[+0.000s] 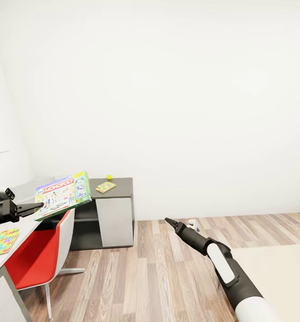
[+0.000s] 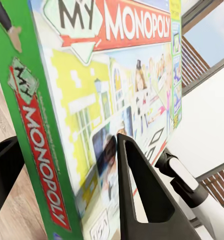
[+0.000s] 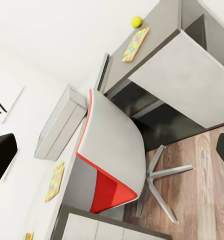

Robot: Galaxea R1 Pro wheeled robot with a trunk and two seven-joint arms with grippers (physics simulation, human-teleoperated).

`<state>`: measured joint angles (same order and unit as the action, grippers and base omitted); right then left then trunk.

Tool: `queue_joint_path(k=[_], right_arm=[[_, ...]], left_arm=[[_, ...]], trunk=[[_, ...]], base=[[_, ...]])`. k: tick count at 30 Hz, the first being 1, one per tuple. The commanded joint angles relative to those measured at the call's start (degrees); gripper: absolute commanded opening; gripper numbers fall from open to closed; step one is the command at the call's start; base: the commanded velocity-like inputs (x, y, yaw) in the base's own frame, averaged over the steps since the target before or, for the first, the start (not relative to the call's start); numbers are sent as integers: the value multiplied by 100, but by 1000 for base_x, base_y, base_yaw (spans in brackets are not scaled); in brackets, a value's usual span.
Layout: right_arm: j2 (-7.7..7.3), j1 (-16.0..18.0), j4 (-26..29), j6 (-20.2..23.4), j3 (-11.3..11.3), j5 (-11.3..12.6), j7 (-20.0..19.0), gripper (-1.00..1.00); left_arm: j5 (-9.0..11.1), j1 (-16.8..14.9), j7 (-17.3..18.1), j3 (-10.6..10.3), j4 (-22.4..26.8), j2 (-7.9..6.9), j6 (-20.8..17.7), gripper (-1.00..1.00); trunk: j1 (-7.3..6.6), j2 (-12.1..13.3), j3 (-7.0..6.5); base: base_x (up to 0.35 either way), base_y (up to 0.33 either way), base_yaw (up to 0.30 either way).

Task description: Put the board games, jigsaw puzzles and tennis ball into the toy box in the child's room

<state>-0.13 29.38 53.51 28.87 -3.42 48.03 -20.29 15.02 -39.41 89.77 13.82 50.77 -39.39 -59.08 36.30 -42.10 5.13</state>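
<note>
An L-shaped table (image 1: 123, 188) stands against the white wall, its dark grey wing carrying a jigsaw puzzle (image 1: 105, 186) and, just beyond it, the tennis ball (image 1: 109, 177). On the light grey wing at the head view's left lies a second jigsaw puzzle (image 1: 2, 241), and the toy box (image 3: 59, 125) sits further along near the corner; whether it holds anything cannot be told from these angles. A red-and-grey chair (image 1: 42, 255) is tucked beside the desk. The left gripper (image 1: 39, 205) clamps the edge of a white-green Monopoly board game (image 1: 64, 193), held tilted in the air above the chair. The right gripper (image 1: 168, 221) hangs over the wood-plank floor (image 1: 154, 277), its fingers spread apart.
</note>
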Motion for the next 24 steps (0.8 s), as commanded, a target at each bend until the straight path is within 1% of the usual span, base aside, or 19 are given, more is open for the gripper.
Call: queue_joint_path(k=[1, 6, 9, 11, 15, 24], right_arm=[[6, 5, 2, 24, 0, 21, -1, 100], [-12, 7, 6, -106, 0, 22, -6, 100], [16, 7, 3, -252, -26, 22, 15, 100], [28, 7, 3, -297, -85, 23, 31, 100], [6, 6, 2, -324, -164, 23, 40, 100], [-4, 6, -1, -329, -183, 23, 41, 100]], left_arm=[[1, -5, 23, -2, -2, -4, -60, -100], [-1, -5, 23, -2, -3, -7, -63, -100], [-1, -5, 23, -2, -3, -7, -61, -100], [-5, -5, 23, -2, -3, -7, -60, -100], [0, -5, 23, -2, -3, -5, -62, -100], [-3, -5, 23, -2, -5, 0, -60, -100]], trunk=[[2, -7, 10], [2, -7, 10], [2, -7, 10], [2, -7, 10], [2, -7, 10], [2, -7, 13]], base=[[98, 0, 0], [84, 0, 3], [106, 0, 137], [159, 0, 229], [236, 0, 276], [311, 0, 269]])
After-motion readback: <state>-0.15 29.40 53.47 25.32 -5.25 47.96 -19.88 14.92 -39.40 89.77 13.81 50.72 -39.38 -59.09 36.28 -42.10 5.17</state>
